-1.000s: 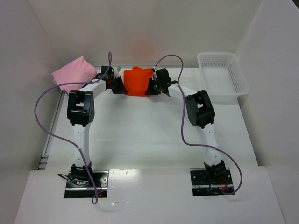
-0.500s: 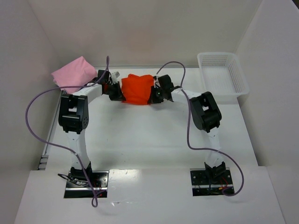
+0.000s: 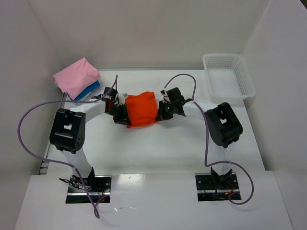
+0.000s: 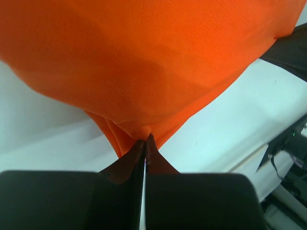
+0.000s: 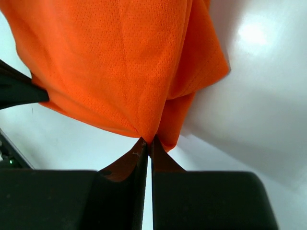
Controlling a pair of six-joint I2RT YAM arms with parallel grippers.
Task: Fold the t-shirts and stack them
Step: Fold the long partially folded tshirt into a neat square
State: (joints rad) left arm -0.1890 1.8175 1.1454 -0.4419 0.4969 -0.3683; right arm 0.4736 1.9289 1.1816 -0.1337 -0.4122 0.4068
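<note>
The bright orange t-shirt (image 3: 142, 109) hangs folded between both grippers near the table's middle. My left gripper (image 3: 123, 114) is shut on its left edge, and in the left wrist view the fingertips (image 4: 145, 142) pinch a bunched corner of the orange cloth (image 4: 144, 57). My right gripper (image 3: 162, 111) is shut on the right edge; the right wrist view shows the orange fabric (image 5: 120, 62) drooping from the pinched jaws (image 5: 149, 140). A folded light pink t-shirt (image 3: 76, 76) lies on a blue t-shirt (image 3: 89, 89) at the back left.
A white mesh basket (image 3: 228, 79) stands at the back right. White walls close the table at the back and both sides. Purple cables loop off both arms.
Both grippers have carried the orange t-shirt from the back of the table toward the near middle. The blue t-shirt under the pink one now shows.
</note>
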